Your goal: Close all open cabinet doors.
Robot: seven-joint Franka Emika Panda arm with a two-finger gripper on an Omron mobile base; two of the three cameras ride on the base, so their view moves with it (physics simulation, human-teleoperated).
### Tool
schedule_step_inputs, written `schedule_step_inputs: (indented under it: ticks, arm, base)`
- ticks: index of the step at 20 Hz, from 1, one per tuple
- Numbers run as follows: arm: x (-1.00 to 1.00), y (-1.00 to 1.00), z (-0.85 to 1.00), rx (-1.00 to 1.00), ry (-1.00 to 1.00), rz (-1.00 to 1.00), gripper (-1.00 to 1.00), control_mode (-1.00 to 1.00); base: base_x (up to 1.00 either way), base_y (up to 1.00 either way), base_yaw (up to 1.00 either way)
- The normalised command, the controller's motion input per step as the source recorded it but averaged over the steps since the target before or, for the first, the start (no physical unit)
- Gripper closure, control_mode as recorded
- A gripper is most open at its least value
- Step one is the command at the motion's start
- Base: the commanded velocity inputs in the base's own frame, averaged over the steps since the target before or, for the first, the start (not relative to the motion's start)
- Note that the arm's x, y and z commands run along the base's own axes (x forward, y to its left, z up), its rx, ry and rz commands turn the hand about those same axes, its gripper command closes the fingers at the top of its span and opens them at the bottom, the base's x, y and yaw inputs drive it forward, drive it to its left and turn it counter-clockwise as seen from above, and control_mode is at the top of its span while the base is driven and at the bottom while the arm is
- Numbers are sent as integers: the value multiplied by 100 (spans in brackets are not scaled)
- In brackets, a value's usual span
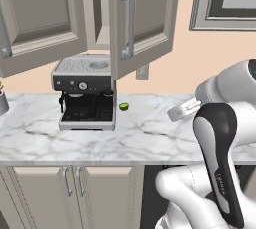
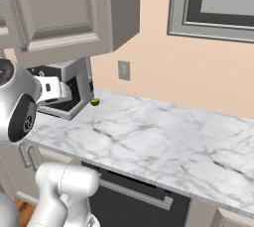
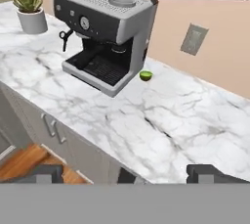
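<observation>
A lime (image 3: pixel 145 75) lies beside the espresso machine (image 3: pixel 105 37).

Our white Franka Panda arm with dark joints (image 1: pixel 220 138): rises from five o'clock in the left base view, folded at the elbow, forearm reaching toward nine o'clock. Our two-finger gripper (image 3: pixel 122 174): jaws spread wide, nothing between them; dark fingertips (image 3: pixel 207 173) sit at six o'clock of the hand view, held above counter level.

light: bright, even | shadows: soft, faint | glare: none | focus: slightly soft, low-resolution render
</observation>
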Motion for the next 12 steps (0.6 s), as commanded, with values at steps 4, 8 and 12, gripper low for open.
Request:
schedule_step_inputs:
  ticks: [4, 8, 12]
  arm:
    - [58, 14, 65, 3, -14, 8, -100, -100]
    - [39, 37, 68, 4, -2, 0, -100, -100]
    - [18, 50, 56, 2, -3, 0, -100, -100]
  base:
    - [0, 0, 0]
    - [0, 0, 0]
    - [0, 0, 0]
